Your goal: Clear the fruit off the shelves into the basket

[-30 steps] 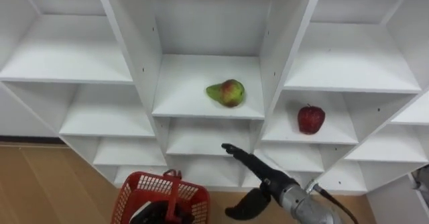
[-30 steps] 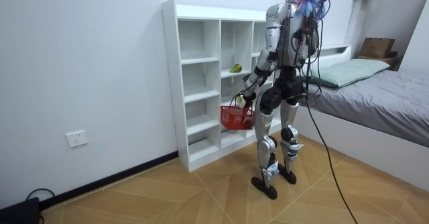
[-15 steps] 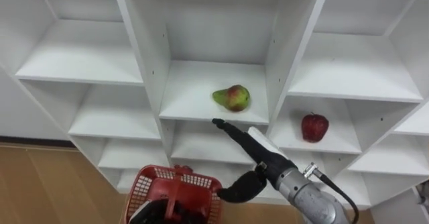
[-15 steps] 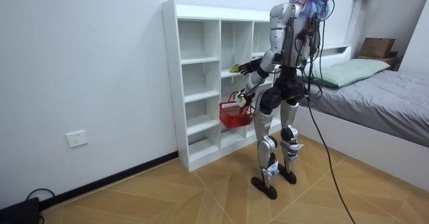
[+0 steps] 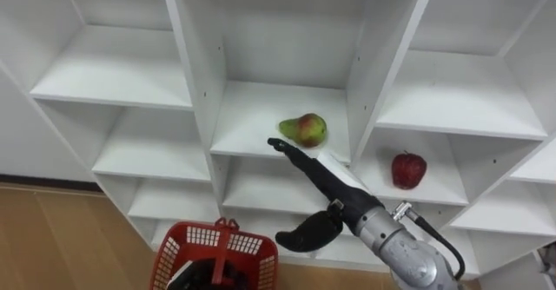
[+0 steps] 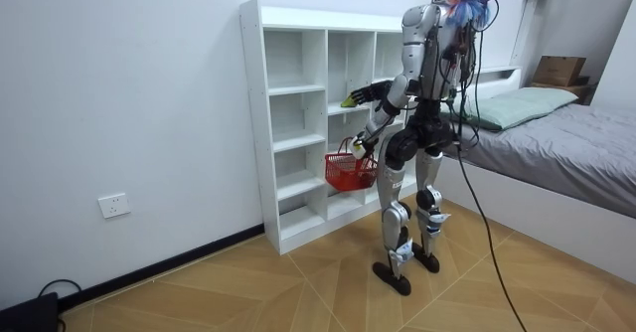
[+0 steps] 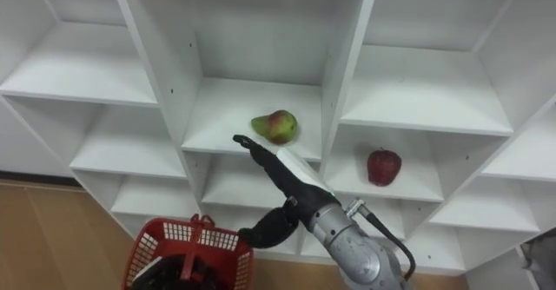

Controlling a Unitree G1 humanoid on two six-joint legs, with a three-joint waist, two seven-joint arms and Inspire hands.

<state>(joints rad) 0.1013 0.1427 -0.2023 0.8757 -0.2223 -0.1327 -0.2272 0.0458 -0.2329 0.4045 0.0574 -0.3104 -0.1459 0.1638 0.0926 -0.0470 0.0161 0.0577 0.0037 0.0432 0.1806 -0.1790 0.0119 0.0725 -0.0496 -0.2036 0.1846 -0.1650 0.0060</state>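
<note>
Your right hand (image 5: 328,182), fingers straight, is beside the pear (image 5: 305,129) on the mid-frame closet shelf (image 5: 248,132). Basket (image 5: 187,248) lower left, over the wood floor (image 5: 52,238).

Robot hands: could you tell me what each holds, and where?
Left robot hand: red basket, by its handle; right robot hand, open by the pear: nothing.

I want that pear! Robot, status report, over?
Right hand open, fingertips just short of pear. Apple in next compartment right. Basket at left hand. Nothing blocking.
</note>
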